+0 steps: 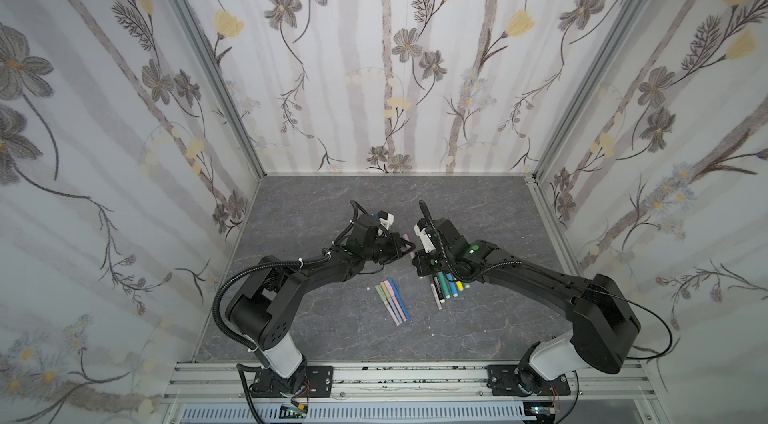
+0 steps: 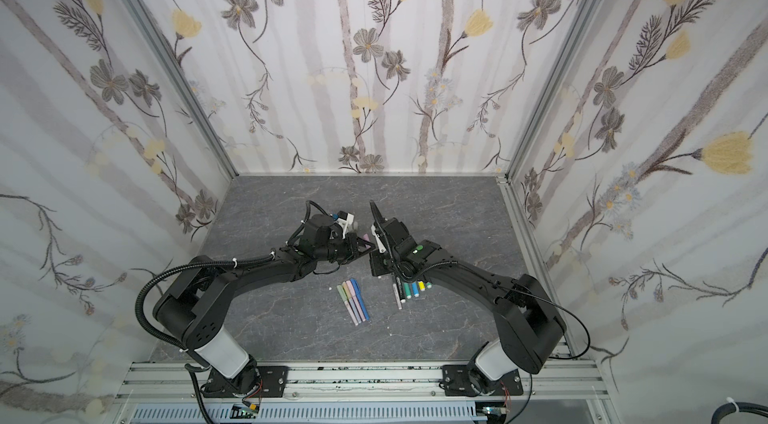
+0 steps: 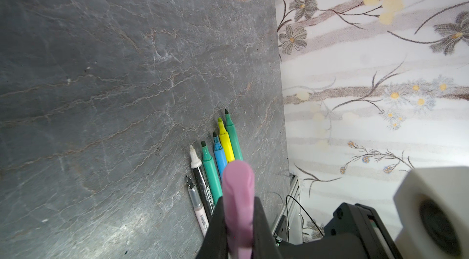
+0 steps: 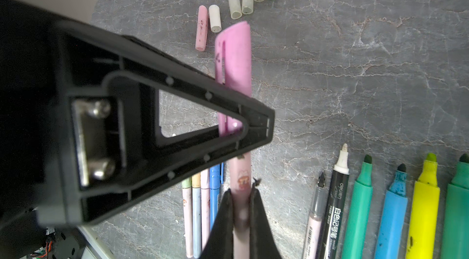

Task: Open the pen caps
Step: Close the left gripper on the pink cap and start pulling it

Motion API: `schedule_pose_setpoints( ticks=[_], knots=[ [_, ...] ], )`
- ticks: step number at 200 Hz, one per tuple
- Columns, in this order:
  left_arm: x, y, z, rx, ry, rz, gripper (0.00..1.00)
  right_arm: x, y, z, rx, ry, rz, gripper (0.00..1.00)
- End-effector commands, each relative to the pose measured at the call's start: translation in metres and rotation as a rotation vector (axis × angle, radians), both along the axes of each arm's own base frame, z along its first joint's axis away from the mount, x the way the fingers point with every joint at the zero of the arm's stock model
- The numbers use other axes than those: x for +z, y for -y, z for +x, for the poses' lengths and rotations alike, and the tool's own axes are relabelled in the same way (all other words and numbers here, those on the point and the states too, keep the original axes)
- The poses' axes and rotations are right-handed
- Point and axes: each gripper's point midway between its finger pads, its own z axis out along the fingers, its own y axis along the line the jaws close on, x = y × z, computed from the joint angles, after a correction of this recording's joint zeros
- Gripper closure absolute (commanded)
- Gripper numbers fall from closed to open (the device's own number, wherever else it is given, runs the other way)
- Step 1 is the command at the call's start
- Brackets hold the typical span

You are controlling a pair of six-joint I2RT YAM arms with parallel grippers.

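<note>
pink pen [image 4: 239,176] | axis roughly front-to-back (pink cap [image 4: 237,59] rearward) | left gripper [image 3: 239,219] clamps pink cap | right gripper [image 4: 241,209] clamps pink pen

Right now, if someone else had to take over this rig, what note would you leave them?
Left tool: shut on the pink cap.
Right tool: shut on the pink pen at its barrel. The pen is held above the table between the two arms, and its cap looks not yet off.
Done: six markers lie uncapped in a row, and six loose caps lie on the table.
Left: pull this cap off, then open the four capped pastel pens lying side by side.
</note>
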Motion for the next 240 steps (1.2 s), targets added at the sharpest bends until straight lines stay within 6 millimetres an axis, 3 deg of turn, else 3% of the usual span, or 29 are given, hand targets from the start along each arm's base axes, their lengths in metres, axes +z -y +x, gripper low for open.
schedule_pose_setpoints(
  ticks=[1, 35, 62, 99, 167, 202, 240],
  knots=[
    [0.0058, 0.0021, 0.0075, 0.012, 0.036, -0.011, 0.92, 0.0049, -0.0032, -0.0002, 0.001, 0.009, 0.026, 1.0],
    [0.0061, 0.0022, 0.0082, 0.013, 0.036, -0.013, 0.92, 0.0056, -0.0042, -0.001, 0.003, 0.012, 0.028, 1.0],
    [0.0057, 0.0019, 0.007, 0.013, 0.035, -0.012, 0.82, 0.0062, -0.0044, -0.0007, 0.001, 0.012, 0.029, 1.0],
    [0.0071, 0.0006, 0.0064, 0.014, 0.039, -0.012, 0.8, 0.0065, -0.0042, -0.0011, 0.002, 0.012, 0.029, 1.0],
    [0.0079, 0.0018, 0.0062, 0.011, 0.039, -0.02, 1.0, 0.0046, -0.0038, -0.0015, 0.001, 0.009, 0.024, 1.0],
    [0.0088, 0.0017, 0.0055, 0.01, 0.04, -0.022, 1.0, 0.0023, -0.0036, 0.0002, -0.007, 0.01, 0.02, 0.76],
    [0.0112, 0.0015, 0.0036, 0.005, 0.041, -0.026, 1.0, -0.0007, -0.0077, 0.0053, -0.001, 0.012, 0.015, 0.7]
  ],
)
